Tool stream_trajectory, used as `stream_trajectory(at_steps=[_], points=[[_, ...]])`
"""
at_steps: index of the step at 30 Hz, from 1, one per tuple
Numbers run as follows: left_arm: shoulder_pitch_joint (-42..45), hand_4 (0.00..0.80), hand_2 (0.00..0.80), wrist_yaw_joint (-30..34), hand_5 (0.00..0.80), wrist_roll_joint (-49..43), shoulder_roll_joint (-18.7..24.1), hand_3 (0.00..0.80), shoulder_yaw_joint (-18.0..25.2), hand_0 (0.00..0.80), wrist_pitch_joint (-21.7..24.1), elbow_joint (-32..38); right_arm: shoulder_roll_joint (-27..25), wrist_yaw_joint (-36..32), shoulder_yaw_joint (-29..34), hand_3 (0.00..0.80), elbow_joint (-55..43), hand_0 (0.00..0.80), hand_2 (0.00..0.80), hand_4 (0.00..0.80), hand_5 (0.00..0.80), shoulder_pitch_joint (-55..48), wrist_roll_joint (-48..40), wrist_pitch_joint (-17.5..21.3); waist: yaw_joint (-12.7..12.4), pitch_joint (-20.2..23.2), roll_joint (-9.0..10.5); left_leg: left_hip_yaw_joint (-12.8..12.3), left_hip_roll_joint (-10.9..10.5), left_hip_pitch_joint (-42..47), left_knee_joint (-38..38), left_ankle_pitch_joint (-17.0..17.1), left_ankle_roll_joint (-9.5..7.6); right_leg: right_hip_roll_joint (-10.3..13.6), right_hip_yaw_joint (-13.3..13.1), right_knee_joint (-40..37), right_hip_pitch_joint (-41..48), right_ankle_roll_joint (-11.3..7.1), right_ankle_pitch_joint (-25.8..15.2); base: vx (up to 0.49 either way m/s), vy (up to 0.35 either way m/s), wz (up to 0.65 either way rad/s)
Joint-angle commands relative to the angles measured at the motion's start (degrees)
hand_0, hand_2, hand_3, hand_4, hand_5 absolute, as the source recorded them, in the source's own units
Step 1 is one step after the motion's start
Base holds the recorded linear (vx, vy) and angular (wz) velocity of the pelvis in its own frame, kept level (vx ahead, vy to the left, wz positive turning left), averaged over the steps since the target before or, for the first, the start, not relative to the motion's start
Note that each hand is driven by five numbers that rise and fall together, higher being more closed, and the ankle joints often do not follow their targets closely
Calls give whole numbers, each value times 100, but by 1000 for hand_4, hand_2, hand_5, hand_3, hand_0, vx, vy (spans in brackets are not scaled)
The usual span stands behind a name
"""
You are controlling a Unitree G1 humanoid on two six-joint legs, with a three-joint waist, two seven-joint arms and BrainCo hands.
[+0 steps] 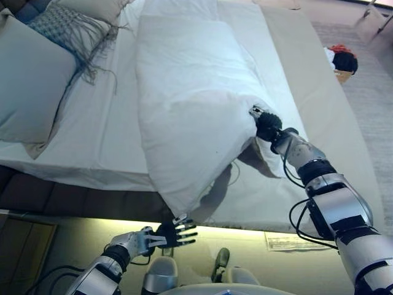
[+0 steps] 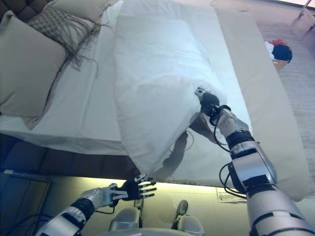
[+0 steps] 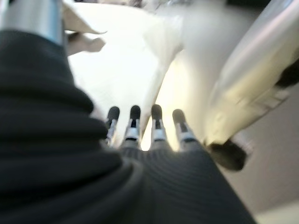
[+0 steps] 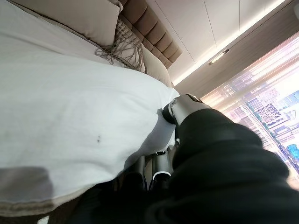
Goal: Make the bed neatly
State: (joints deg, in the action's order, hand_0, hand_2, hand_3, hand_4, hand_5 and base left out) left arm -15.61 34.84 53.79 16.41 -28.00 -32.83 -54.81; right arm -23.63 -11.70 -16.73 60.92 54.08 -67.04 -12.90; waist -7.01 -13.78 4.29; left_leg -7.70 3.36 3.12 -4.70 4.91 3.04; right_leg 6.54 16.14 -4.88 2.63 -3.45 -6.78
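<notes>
Left eye view, nearest first: the left robot hand (image 1: 174, 234) hangs below the near edge of the bed (image 1: 334, 110), over the floor, fingers straight and spread, holding nothing. Just above it droops the lowest corner of a white duvet (image 1: 190, 92), which spills over that near edge of the bed. Farther in over the bed, the right robot hand (image 1: 265, 122) grips the duvet, thumb and fingers clamped on a bunched fold of the cloth; the right wrist view shows the fabric draped over the fingers. The duvet lies in a long heaped ridge down the middle of the bed, leaving bare sheet on both sides. Beside the duvet at the head of the bed rest a large grey pillow (image 1: 31, 80) and a fringed cushion (image 1: 64, 31).
</notes>
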Motion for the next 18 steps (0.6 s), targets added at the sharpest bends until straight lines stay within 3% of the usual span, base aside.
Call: stream_trajectory(at_steps=[1,8,11,18], points=[[-296,0,0,541,0,148,-464,0,-158,0,-402,-576,-286,-99,-66,800,-729,800,800,800,800,694,-649,433,11,242,71,138,311,-183,31,-311,51,274,5,470,-93,-545,313,37,-135,-8],[-204,0,0,865,0,325,-813,0,-185,0,-727,-511,-25,40,-30,800,-910,800,800,800,800,595,-713,408,51,247,271,92,405,-154,42,-367,74,197,-71,455,-92,-529,314,36,-98,-9],[-269,0,0,784,0,840,-935,0,-249,0,-768,-300,87,110,-38,800,-1008,800,800,800,800,528,-668,395,93,236,340,82,443,-134,42,-383,92,154,-126,438,-89,-516,308,31,-84,-9],[-530,0,0,-190,0,2681,-1143,0,-284,0,-425,237,193,398,-57,800,-1298,800,800,800,800,364,-698,302,228,262,406,32,504,-106,53,-388,141,112,-221,392,-70,-495,305,7,-36,-2]])
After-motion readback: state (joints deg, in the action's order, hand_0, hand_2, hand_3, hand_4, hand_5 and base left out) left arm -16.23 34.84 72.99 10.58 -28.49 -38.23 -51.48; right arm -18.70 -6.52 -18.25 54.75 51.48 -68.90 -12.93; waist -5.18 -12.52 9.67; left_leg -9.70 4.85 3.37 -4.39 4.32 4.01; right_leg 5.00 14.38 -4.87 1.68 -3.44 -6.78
